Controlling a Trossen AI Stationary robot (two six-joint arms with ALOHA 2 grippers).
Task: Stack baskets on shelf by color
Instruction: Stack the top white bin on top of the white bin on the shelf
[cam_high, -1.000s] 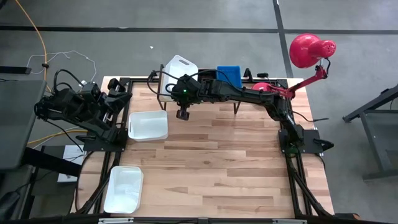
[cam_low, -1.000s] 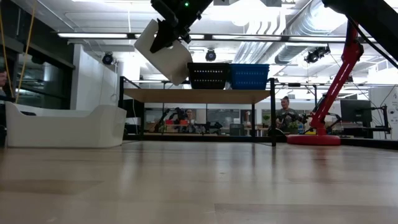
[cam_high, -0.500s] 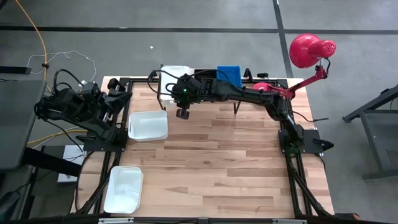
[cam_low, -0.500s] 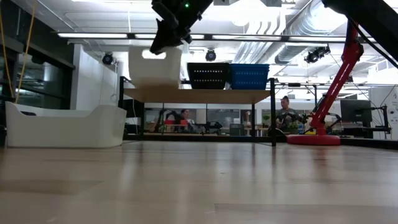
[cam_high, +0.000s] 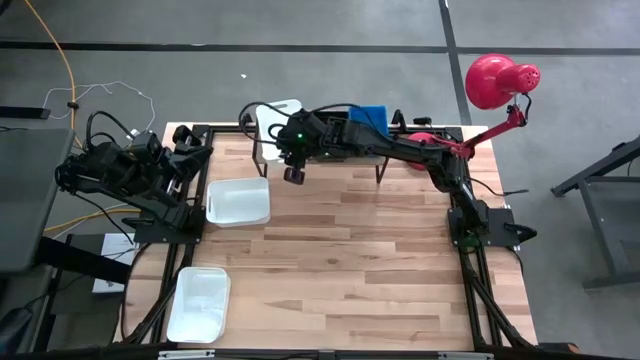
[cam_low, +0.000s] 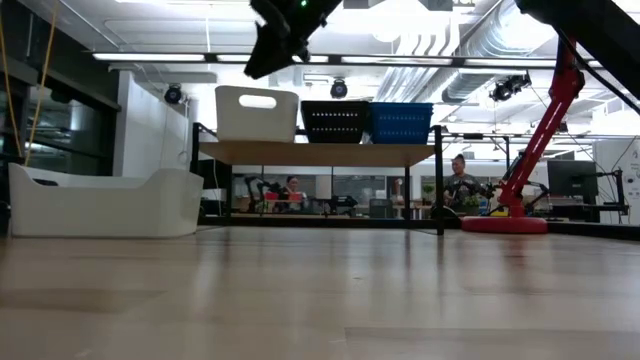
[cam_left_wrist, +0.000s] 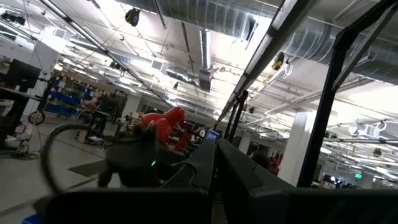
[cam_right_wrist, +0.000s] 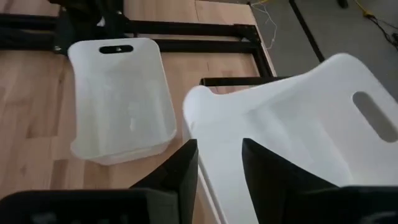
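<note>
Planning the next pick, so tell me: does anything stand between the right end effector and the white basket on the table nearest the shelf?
The white basket at the shelf's left end does. The right end effector hangs open above the shelf's front edge; the shelf's edge also separates it from the white basket on the table.

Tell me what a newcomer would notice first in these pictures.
A bright red desk lamp at the table's far right corner draws the eye first. Next comes the right arm reaching across the shelf, its tool open just above the white basket standing at the shelf's left end, beside a black basket and a blue basket. Two more white baskets lie on the tabletop near the parked left arm.
</note>
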